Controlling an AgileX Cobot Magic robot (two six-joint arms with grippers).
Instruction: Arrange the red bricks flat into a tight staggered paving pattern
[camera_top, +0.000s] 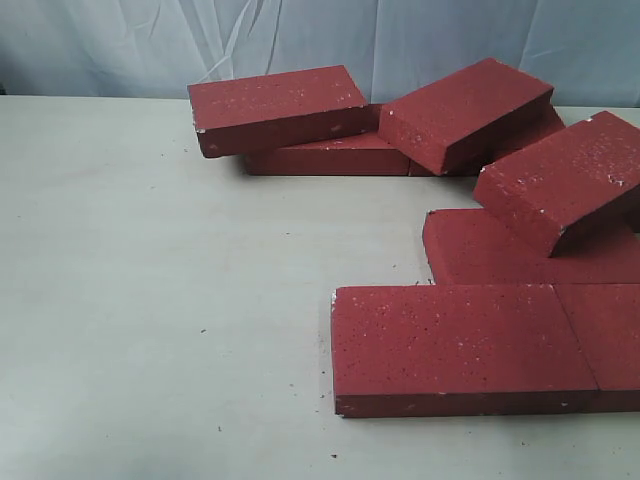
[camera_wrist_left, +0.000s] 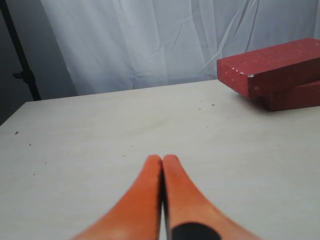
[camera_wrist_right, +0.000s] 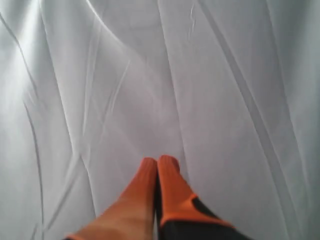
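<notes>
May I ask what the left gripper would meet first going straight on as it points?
Way looks free: bare table, then the white curtain, depth unclear; left gripper points clear of the bricks.

Bricks (camera_top: 455, 340) heaped on table's (camera_top: 150, 300) right

Left gripper (camera_wrist_left: 162, 159) is pointing forward at a low angle, its orange fingers (camera_wrist_left: 140, 197) pressing together. Right gripper (camera_wrist_right: 159, 161) is doing likewise, fingertips touching, holding nothing.
</notes>
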